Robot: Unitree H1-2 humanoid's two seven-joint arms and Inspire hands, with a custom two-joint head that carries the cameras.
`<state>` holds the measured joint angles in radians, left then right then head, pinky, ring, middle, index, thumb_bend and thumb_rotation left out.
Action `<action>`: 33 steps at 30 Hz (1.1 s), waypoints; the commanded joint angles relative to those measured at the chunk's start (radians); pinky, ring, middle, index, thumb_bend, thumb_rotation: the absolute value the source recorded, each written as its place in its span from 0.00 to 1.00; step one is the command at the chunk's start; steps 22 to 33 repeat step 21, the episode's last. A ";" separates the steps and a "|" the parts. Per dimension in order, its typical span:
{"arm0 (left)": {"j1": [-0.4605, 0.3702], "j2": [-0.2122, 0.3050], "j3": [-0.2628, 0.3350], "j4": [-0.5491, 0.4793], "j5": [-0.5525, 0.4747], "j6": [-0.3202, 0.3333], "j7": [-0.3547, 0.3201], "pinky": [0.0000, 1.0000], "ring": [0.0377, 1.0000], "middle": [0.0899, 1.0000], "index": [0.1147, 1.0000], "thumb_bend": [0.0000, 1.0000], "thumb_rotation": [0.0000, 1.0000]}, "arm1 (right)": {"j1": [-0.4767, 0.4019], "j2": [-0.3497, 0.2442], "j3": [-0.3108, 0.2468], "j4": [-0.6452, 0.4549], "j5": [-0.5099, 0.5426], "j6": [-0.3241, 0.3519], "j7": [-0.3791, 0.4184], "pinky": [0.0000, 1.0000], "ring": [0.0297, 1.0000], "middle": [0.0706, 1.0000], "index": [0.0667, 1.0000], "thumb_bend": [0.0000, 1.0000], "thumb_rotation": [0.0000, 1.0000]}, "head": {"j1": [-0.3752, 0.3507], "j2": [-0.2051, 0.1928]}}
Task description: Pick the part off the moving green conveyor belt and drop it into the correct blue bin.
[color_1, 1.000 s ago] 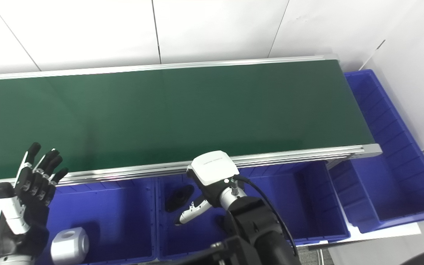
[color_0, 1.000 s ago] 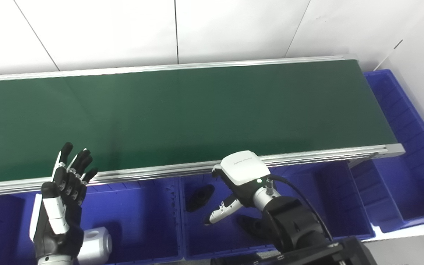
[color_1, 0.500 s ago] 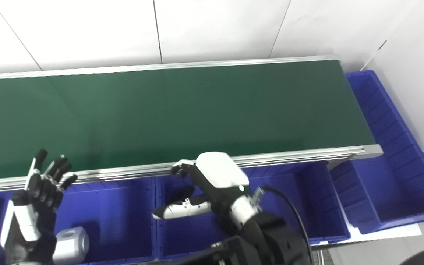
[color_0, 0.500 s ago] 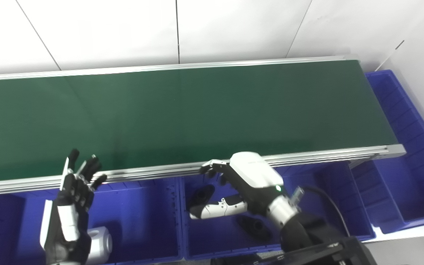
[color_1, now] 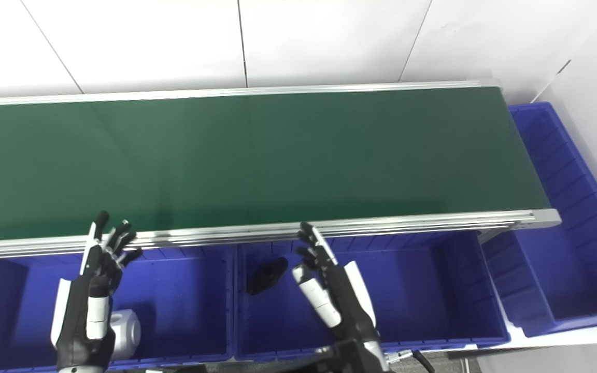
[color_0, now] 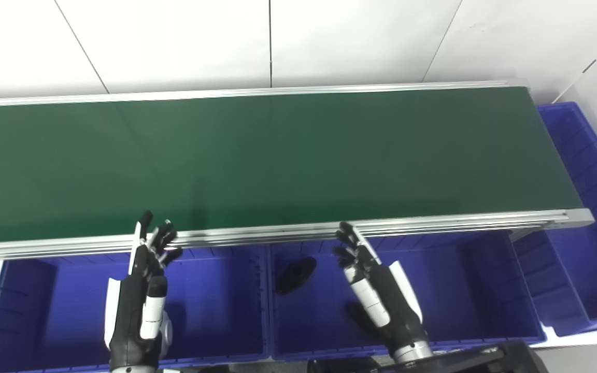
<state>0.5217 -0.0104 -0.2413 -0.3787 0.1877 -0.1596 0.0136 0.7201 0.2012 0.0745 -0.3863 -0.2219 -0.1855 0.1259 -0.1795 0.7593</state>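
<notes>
**Both robot hands raised and empty over the blue bins, belt bare**

Left robot hand [color_0: 140, 298] upright over the left blue bin [color_0: 215, 311], fingers spread and pointing up toward the near rail of the conveyor [color_0: 278, 235], nothing held; fingertips just reaching the rail's edge in the view. Right robot hand [color_0: 376, 290] likewise upright over the middle blue bin [color_0: 449, 290], palm side turned leftward, fingers apart and empty, tips overlapping the near rail in the view.

Below and behind the left robot hand, a white cylindrical part [color_1: 125, 329] resting on the floor of the left blue bin, mostly hidden in the left eye view, clearer in the right eye view. In the middle blue bin, a black part [color_0: 295, 273] lying near the far wall, left of the right robot hand and not touched by it; a second dark shape [color_0: 355, 316] on the bin floor partly under the right wrist, too dim to tell whether part or shadow.

Beyond the bins, green conveyor belt [color_0: 278, 160] running across the whole view between two silver rails, surface bare of parts. Past the belt's right end, a long blue bin [color_0: 583, 155] set crosswise; behind everything, a white panelled wall [color_0: 329, 41].
</notes>
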 commanded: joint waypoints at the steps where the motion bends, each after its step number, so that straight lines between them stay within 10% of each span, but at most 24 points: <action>1: 0.013 -0.010 0.007 -0.011 0.031 -0.121 0.039 0.84 0.91 0.93 1.00 0.85 1.00 | -0.017 0.014 0.023 -0.006 0.053 -0.121 -0.044 0.89 0.90 0.96 1.00 0.73 0.99 | 0.021 -0.009; 33: -0.006 -0.033 0.029 0.079 0.035 -0.202 0.053 0.76 0.88 0.91 0.93 0.90 0.98 | -0.066 -0.075 0.066 0.146 0.005 -0.278 -0.180 0.98 0.97 1.00 1.00 0.68 1.00 | 0.062 -0.100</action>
